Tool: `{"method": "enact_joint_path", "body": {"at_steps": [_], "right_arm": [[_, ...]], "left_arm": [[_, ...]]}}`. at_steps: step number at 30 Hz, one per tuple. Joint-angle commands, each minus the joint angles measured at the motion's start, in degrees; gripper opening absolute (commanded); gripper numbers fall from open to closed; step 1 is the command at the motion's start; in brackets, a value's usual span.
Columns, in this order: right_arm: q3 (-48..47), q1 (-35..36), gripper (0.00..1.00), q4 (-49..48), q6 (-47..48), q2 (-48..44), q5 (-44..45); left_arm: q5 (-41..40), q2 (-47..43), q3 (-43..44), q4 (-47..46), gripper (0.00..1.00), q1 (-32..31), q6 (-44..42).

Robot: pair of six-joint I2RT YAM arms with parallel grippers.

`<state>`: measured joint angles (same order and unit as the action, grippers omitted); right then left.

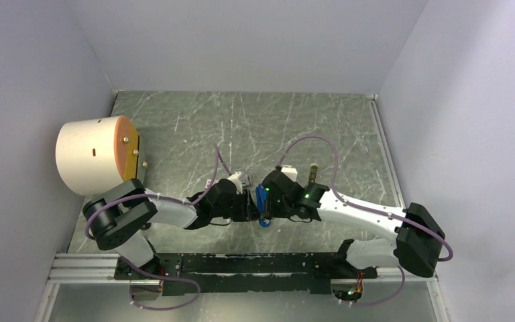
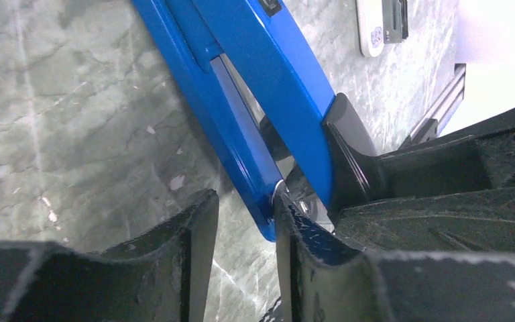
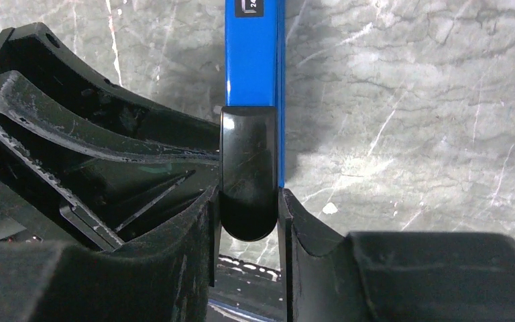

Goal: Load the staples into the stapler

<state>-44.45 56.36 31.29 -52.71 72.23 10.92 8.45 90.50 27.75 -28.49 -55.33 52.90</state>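
Right end effector [image 3: 248, 201] pinches the stapler [image 3: 251, 60] tip; left end effector [image 2: 245, 228] gapes alongside.

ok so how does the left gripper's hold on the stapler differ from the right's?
The right gripper is clamped on the stapler. The left gripper is open, with the table showing between one finger and the stapler. The right gripper holds the black tip, while the left gripper sits at the stapler's blue lower edge. Both work at the same end of the stapler.
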Motion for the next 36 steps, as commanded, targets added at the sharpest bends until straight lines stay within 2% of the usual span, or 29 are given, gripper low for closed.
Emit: {"method": "enact_joint_path", "body": {"at_steps": [1, 7, 12, 17, 22, 26, 31, 36], "right_arm": [[0.6, 0.3, 0.0, -4.6, -4.7, -3.1, 0.6], [0.6, 0.3, 0.0, -4.7, -6.0, -4.2, 1.7], [-1.0, 0.3, 0.0, -1.2, -6.4, -5.4, 6.7], [-4.9, -0.2, 0.0, 5.0, -3.9, -5.7, 13.8], [-8.7, -1.9, 0.01, 7.0, -0.3, -4.1, 18.0], [-12.0, -5.7, 0.05, 5.8, 5.7, -2.0, 19.9], [-16.4, -11.1, 0.06, 2.9, 12.1, 2.5, 19.5], [-19.6, -13.6, 0.07, -0.5, 15.6, 7.5, 17.8]], "left_arm": [[3.9, 2.2, 0.0, -4.7, 0.39, 0.0, 1.3], [5.9, 4.3, -0.5, -7.2, 0.21, 0.0, 2.6], [4.2, 5.2, -0.3, -4.1, 0.06, 0.0, 1.9], [3.1, 5.5, -1.0, -2.5, 0.06, 0.0, 0.1], [2.3, 5.7, -0.7, 0.0, 0.06, 0.0, -1.0], [-0.2, 5.9, -0.6, 2.8, 0.07, -0.1, -0.6], [-1.4, 7.1, 0.6, 5.3, 0.07, -0.1, -1.5], [-1.6, 7.4, 0.6, 5.7, 0.07, 0.0, -2.5]]}}
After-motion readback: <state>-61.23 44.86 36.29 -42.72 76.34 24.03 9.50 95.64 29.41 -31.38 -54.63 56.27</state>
